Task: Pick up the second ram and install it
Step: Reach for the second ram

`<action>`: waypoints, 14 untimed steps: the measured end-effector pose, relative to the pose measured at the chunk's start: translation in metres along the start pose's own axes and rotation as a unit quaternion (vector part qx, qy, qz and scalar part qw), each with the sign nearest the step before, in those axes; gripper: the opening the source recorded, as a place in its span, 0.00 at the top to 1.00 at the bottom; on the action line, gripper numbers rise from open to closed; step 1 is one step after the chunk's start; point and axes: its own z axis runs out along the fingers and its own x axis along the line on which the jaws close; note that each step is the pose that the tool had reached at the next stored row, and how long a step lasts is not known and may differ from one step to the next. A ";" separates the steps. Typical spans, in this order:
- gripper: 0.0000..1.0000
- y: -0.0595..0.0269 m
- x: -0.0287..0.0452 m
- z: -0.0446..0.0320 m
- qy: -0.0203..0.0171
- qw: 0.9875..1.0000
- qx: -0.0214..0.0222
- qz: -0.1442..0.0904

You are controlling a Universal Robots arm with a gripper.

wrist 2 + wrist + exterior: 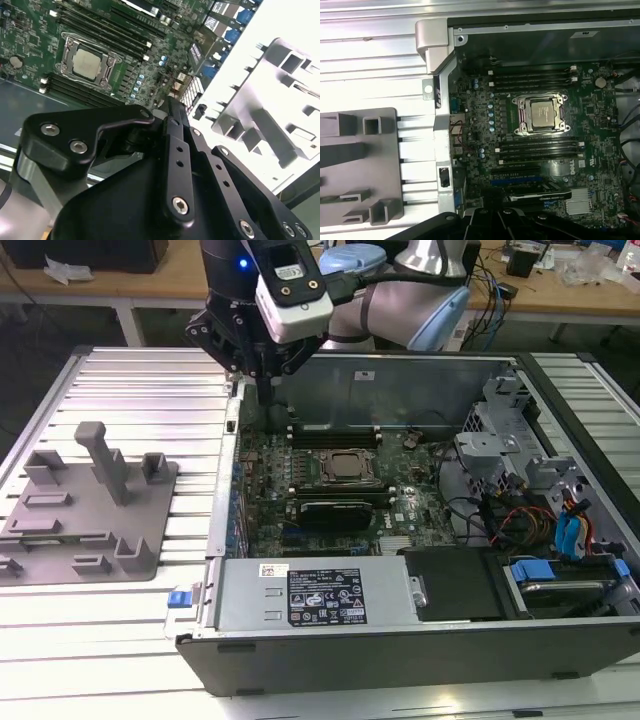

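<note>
Where the second ram lies cannot be told from these views, but the pincer [268, 390] does not carry it. The pincer stands together.

In the exterior view the pincer hangs pointing down in the upper middle of the frame. It is over the far corner of the open computer case [400, 640], on the exterior view's left and above the edge of the green motherboard [262, 475]. The second wrist view gives the pincer's black linkage from behind [169, 107], with the motherboard beyond it.

The first wrist view looks straight down on the board. There the silver processor socket [541, 114] sits between two banks of long black memory slots [532, 80], one bank on each side. The exterior view gives the same socket more obliquely, in the middle of the case.

The exterior view adds the labelled power supply box [310, 595] along the near wall and blue-tabbed cabling [570, 535] at the exterior view's right.

A grey plastic fixture [60, 530] with upright blocks lies on the ribbed metal worktop [130, 390], well apart from the pincer at the exterior view's left. The second wrist view shows it washed bright.
</note>
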 end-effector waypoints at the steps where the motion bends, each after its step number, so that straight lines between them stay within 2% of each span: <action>1: 0.92 -0.0003 0.0038 -0.0001 0.000 1.000 0.000 0.000; 3: 0.92 -0.0008 0.0102 -0.0002 0.000 1.000 0.000 0.000; 8: 0.92 -0.0024 0.0318 -0.0005 0.000 1.000 0.000 0.000; 10: 0.92 -0.0033 0.0434 -0.0006 0.000 1.000 0.000 0.000; 14: 0.92 -0.0040 0.0533 -0.0008 0.000 1.000 0.000 0.000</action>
